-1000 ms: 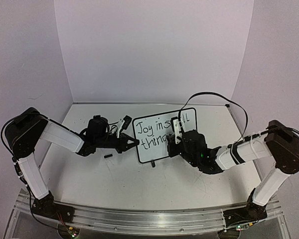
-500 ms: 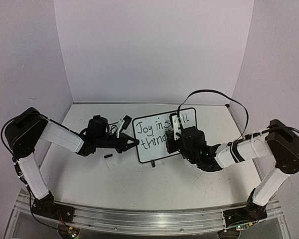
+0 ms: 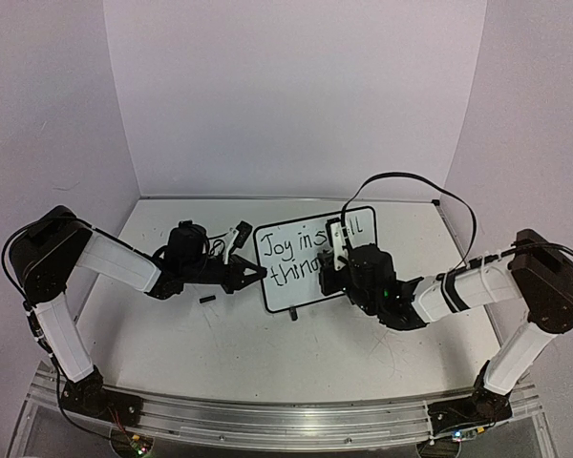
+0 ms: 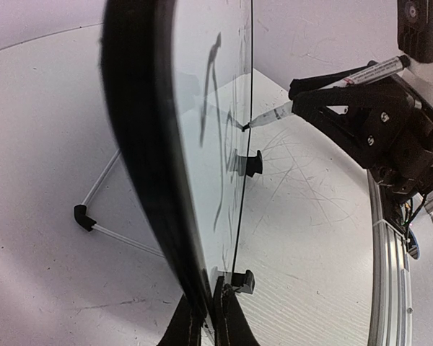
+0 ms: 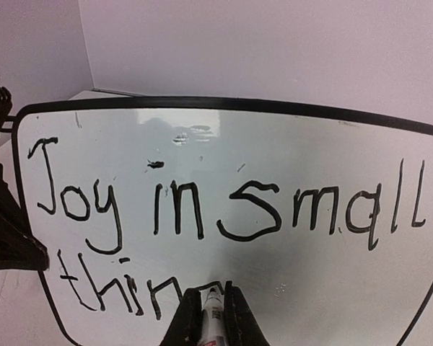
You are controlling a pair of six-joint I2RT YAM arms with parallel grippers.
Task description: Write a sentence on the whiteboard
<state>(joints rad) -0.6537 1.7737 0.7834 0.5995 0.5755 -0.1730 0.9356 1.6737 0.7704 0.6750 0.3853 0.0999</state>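
**Second line half written: the "g" is begun**

The whiteboard (image 3: 288, 294) stands upright on its two black feet (image 4: 254, 163) at the middle of the worktop (image 3: 220, 343), facing the arms and angled slightly. My left claw (image 4: 208, 317) is clamped on the board's frame at its left edge, low down, and steadies it. My right claw (image 5: 211, 306) is closed on the marker (image 5: 212, 317), whose tip touches the board face at the last stroke.

The sentence (image 5: 179, 210) so far reads "Joy in small" on the top line and "thin" and the top of a "g" below it. I judge that the rest of the "g", an "s" and a full stop are left to write.

To do this letter well, I want light, even pressure. The board is pinned at one edge only, so a hard push could swing or tip it. I would make the bowl of the "g" small, because the tail needs room and the lower frame is close. The spacing should match the "n" beside it. The marker should meet the surface at a steady angle, so the line does not skip.

A small black piece (image 3: 206, 300) lies on the worktop near the left claw. It may be the marker's cap, but it is too small to tell.
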